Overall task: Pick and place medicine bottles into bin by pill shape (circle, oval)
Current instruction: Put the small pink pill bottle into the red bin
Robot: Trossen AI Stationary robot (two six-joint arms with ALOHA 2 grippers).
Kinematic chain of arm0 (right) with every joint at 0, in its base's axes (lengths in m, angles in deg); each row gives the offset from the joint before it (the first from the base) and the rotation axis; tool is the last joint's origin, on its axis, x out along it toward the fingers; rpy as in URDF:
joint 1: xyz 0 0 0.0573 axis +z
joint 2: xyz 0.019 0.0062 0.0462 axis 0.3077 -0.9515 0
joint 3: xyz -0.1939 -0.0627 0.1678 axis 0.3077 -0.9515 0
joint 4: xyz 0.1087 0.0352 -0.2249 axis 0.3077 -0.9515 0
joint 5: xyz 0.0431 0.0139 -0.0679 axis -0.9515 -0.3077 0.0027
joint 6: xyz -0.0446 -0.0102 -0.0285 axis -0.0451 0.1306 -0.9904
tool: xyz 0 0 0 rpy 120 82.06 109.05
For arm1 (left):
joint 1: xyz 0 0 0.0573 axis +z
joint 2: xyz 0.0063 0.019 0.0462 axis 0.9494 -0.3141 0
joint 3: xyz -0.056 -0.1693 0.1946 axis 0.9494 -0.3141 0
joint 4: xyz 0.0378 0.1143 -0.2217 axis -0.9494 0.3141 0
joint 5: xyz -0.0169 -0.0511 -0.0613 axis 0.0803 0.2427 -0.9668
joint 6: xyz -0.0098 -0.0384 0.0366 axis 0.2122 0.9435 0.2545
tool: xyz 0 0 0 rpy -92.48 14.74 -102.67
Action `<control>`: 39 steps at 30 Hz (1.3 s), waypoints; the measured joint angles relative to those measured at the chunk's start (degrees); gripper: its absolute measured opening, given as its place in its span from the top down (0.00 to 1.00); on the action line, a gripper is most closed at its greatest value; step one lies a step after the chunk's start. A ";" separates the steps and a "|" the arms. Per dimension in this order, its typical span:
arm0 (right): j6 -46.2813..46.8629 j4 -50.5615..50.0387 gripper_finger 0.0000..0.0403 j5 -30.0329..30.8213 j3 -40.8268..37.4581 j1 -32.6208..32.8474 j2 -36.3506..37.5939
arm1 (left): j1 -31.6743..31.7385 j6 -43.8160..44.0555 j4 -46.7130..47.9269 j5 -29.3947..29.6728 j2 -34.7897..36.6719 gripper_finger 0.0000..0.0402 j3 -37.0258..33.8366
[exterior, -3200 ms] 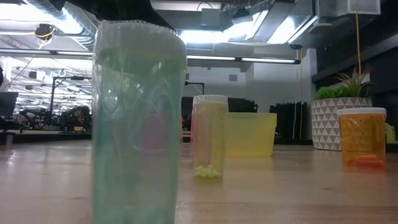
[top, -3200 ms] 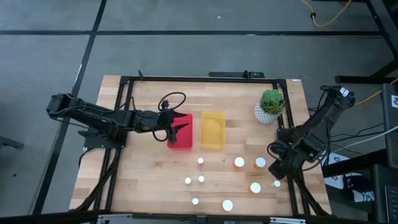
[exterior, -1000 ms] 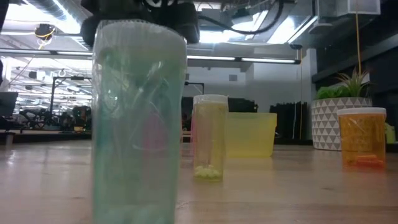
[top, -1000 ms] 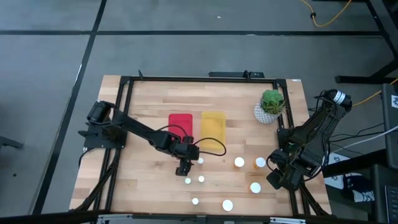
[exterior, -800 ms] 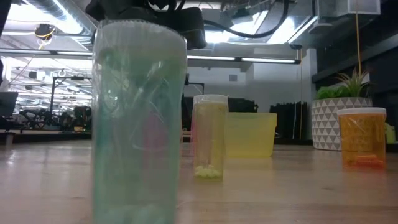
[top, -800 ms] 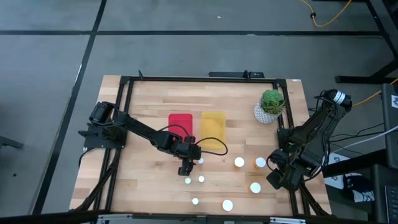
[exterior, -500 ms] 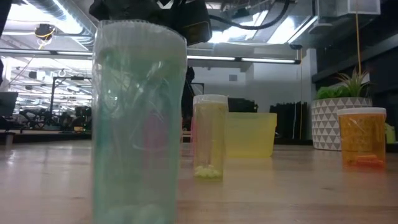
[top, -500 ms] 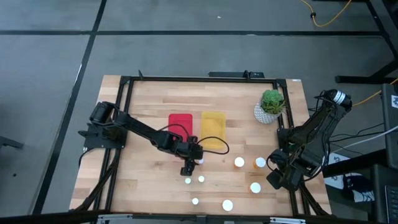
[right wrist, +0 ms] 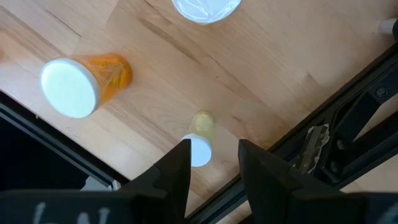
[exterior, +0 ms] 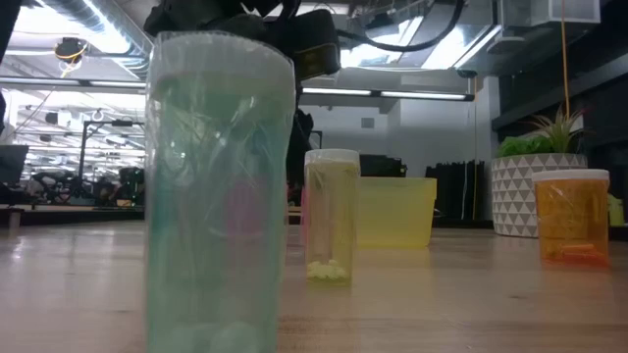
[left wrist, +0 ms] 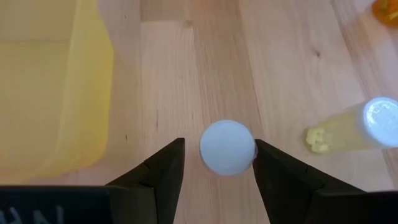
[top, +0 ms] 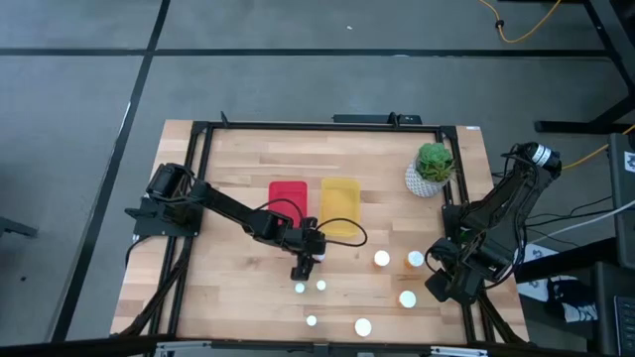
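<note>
**Medicine bottles still on the table, left gripper straddling one**

Medicine bottles [top: 382, 259] stand scattered over the near half of the wooden table [top: 228, 288], none of them visibly inside a bin. The left gripper [left wrist: 216, 160] hangs over one small white-capped bottle [left wrist: 227, 147], its two dark fingers [left wrist: 165, 171] parted on either side of the cap with a sliver of table showing on each side, so nothing is clamped. In the high view that gripper [top: 302, 270] sits just in front of the gap between the two bins.

Just beside the straddled bottle stands a slim bottle [left wrist: 354, 129] with yellow pills [left wrist: 318, 140] at its bottom. Close by is the yellow bin [top: 339, 207], and touching or just beside it the red bin [top: 289, 201]; no contents can be made out in either.

The right gripper [right wrist: 212, 163] waits at the table's right edge with its jaws drawn close and holding nothing. Beneath it stand a tiny bottle [right wrist: 198, 144] with pale yellow contents, a wider orange bottle [right wrist: 81, 84] with a white cap, and part of a clear-lidded one [right wrist: 205, 9].

At table level, a tall teal-tinted bottle [exterior: 218, 196] holds pale pills at its base, and an orange bottle [exterior: 570, 217] holds orange pills. A potted plant [top: 432, 167] stands at the far right corner.
</note>
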 joint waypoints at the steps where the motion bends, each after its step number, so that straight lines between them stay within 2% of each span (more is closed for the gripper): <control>1: -0.02 0.00 0.67 0.00 0.00 0.00 0.00 | 0.00 0.00 -0.40 -0.01 0.00 0.56 0.00; 13: -0.02 0.04 0.67 0.00 0.00 0.00 0.00 | 0.00 0.00 -2.27 0.27 0.00 0.56 0.00; 25: -0.02 0.04 0.67 0.00 0.00 0.00 0.00 | -0.02 -0.03 -2.24 1.00 0.07 0.76 0.00; 28: -0.02 0.04 0.67 0.00 0.00 0.00 0.00 | -0.02 -0.02 -2.15 1.47 0.23 0.78 0.00; 34: -0.02 0.34 0.67 -0.21 0.00 0.00 0.00 | -0.15 -1.40 -1.38 2.75 4.18 0.78 -0.02; 39: 0.00 1.36 0.67 -4.56 0.00 0.01 0.00 | -0.15 -6.70 5.58 3.08 11.99 0.78 -0.02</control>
